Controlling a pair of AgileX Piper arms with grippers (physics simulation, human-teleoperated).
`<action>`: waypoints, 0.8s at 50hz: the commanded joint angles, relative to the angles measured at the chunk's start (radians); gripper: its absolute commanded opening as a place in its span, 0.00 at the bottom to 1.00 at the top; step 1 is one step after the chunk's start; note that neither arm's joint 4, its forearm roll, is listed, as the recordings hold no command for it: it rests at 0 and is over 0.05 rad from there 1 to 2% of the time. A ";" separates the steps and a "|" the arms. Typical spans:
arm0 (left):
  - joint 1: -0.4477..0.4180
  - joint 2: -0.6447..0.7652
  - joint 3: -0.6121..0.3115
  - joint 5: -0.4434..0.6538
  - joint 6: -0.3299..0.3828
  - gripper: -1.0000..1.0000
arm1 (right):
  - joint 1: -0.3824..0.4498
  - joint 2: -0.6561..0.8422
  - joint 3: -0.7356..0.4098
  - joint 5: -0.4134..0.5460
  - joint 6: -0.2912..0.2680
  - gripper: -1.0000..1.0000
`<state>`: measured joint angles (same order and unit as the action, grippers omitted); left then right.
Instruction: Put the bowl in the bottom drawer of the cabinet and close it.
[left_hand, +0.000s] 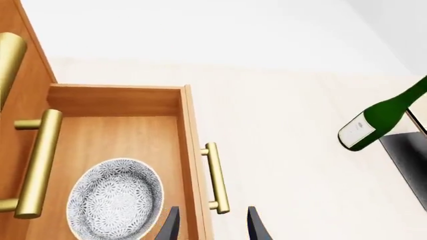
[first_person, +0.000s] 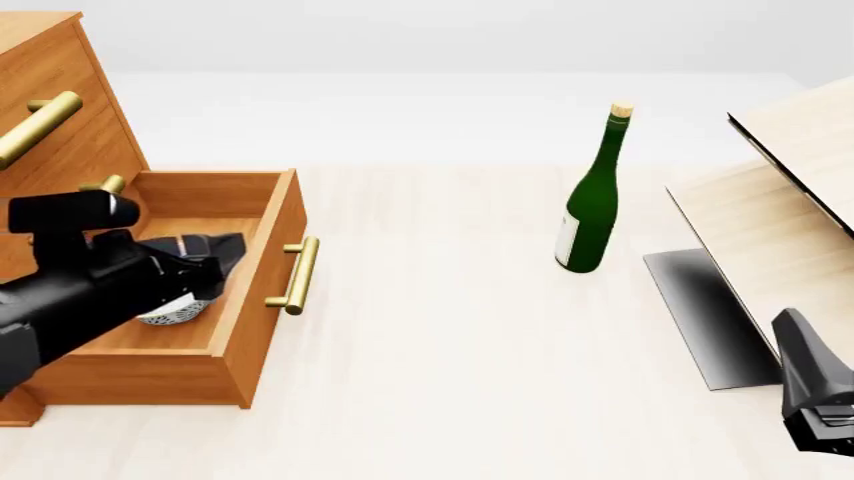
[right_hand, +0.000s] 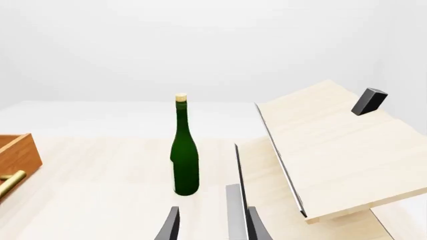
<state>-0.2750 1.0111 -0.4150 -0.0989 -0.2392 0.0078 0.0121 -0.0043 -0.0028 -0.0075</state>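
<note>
The white speckled bowl (left_hand: 117, 197) lies on the floor of the bottom drawer (left_hand: 113, 135), which stands pulled out from the orange-brown cabinet (first_person: 60, 130). In the front view the bowl (first_person: 170, 313) shows only partly under my left arm. My left gripper (left_hand: 212, 227) is open and empty, hovering over the drawer's front wall near its brass handle (left_hand: 215, 177), apart from the bowl. At the right side of the table my right gripper (right_hand: 212, 227) is open with nothing held.
A green bottle (first_person: 591, 195) stands upright mid-table. A pale wooden board structure (first_person: 774, 230) with a dark base rises at the right, close to my right arm (first_person: 817, 395). The upper drawers' brass handles (first_person: 38, 127) stick out above the open drawer.
</note>
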 joint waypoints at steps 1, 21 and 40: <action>-0.043 -0.027 -0.006 0.027 -0.017 1.00 | 0.000 0.001 0.000 0.000 0.000 1.00; -0.133 -0.066 -0.020 0.073 -0.056 1.00 | 0.000 0.001 0.000 0.000 0.000 1.00; -0.251 -0.044 -0.035 0.059 -0.127 1.00 | 0.000 0.001 0.000 0.000 -0.001 1.00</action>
<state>-0.4683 0.9574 -0.4431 -0.0334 -0.3289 0.0077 0.0127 -0.0043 -0.0029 -0.0079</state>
